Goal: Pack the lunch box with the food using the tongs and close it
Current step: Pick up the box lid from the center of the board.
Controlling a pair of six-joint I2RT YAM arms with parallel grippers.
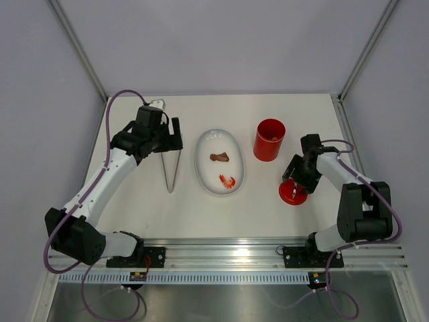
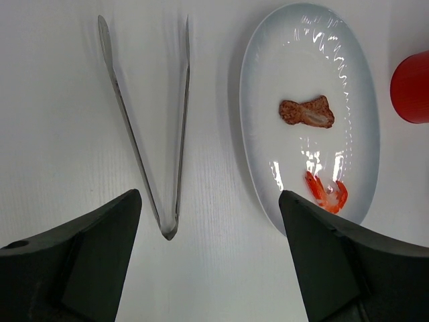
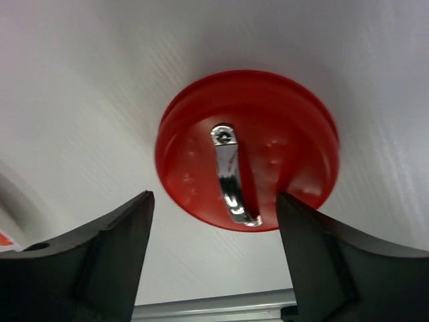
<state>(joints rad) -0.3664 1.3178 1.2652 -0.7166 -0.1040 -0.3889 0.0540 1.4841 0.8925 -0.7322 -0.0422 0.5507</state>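
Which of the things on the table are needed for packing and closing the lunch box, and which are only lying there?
Needed: tall red plastic canister; flat round red lid with metal handle; long silver metal tongs; brown toy food piece; orange-red toy shrimp.
Only lying there: white oval plate, which merely carries the food.

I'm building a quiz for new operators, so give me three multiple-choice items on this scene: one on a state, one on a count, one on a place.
1. The red lunch box is: A closed; B open, its lid lying on the table; C tipped over.
2. Food pieces on the white plate: A one; B two; C four.
3. The tongs lie: A in the lunch box; B on the plate; C on the table beside the plate.

Answers: B, its mouth is uncovered and the lid sits apart from it. B, a brown piece and an orange shrimp. C, they lie flat, ungripped.
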